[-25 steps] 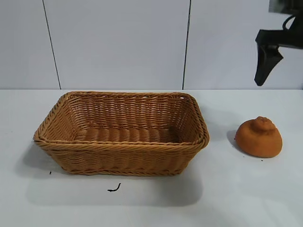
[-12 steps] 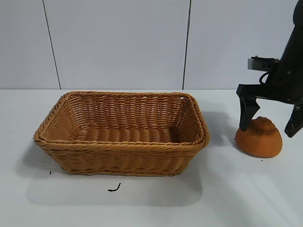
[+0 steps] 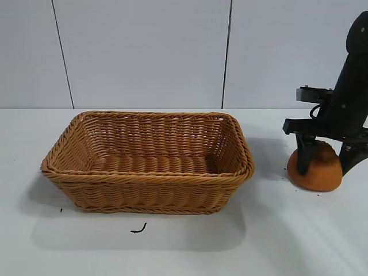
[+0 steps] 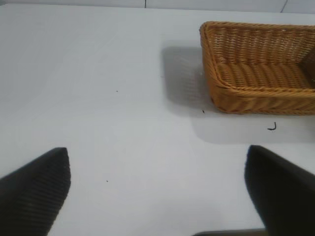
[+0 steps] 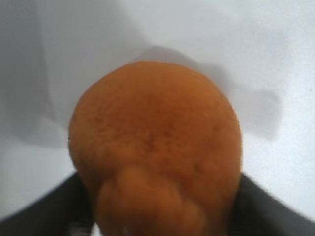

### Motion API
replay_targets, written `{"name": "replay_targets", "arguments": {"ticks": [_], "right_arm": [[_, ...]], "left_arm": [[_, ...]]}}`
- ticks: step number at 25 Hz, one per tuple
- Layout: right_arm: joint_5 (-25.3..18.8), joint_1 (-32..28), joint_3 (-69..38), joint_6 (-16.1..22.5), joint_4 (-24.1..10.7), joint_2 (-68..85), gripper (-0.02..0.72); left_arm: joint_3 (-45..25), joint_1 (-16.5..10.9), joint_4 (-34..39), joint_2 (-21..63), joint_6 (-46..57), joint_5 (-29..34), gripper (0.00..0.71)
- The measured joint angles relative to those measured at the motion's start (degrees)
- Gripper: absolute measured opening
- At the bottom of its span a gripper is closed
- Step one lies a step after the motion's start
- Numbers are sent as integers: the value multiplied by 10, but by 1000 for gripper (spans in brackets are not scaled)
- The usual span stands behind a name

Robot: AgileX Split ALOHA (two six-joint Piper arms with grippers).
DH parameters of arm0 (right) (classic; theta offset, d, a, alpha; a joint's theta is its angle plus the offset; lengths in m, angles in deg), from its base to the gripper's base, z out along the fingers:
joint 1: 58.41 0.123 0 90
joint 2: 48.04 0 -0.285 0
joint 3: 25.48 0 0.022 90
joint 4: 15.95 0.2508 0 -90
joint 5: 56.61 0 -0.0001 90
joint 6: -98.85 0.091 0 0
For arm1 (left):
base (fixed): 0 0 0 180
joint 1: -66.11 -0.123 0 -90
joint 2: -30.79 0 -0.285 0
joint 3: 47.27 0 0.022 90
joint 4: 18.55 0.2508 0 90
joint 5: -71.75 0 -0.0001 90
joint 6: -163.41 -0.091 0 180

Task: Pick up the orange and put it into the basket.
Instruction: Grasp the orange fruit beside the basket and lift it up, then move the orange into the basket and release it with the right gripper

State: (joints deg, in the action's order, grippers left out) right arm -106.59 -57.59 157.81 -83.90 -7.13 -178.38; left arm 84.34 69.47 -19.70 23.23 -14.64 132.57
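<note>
Orange (image 3: pixel 319 175): lying on the white table (image 3: pixel 172 247) at the 3 o'clock side of the exterior view, knobby bump upward, well apart from the basket.
Wicker basket (image 3: pixel 146 178): sitting left of centre, at 9 o'clock from the orange, holding nothing visible.
Right gripper (image 3: pixel 326 164): pointing down over the orange, its two black fingers (image 3: pixel 303 155) bracketing the fruit on both flanks at a middling width; in the right wrist view the fingers are pressing against the sides of the orange (image 5: pixel 157 152), which is resting on the table.
Left gripper (image 4: pixel 157 191): hovering over bare table with fingers standing wide, nothing between them; the basket (image 4: pixel 256 93) lying toward 1 o'clock.
Black scrap (image 3: pixel 138 229): lying at 6 o'clock from the basket.
</note>
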Motion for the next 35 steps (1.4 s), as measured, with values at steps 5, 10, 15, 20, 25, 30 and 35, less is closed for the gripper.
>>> {"name": "replay_targets", "arguments": {"ticks": [5,10,15,20,25,30,35], "right_arm": [[-16,0,4,0,0,11,117],[-56,0,27,0,-2,54,117],[-146,0,115,0,-2,92,116],[-191,0,194,0,0,94,107],[-196,22,221,0,5,105,107],[-198,90,223,0,9,108,107],[-198,180,223,0,10,107,107]], "left_arm": [[0,0,0,0,0,0,692],[0,0,0,0,0,0,692],[0,0,0,0,0,0,692],[0,0,0,0,0,0,692],[0,0,0,0,0,0,692],[0,0,0,0,0,0,692],[0,0,0,0,0,0,692]]}}
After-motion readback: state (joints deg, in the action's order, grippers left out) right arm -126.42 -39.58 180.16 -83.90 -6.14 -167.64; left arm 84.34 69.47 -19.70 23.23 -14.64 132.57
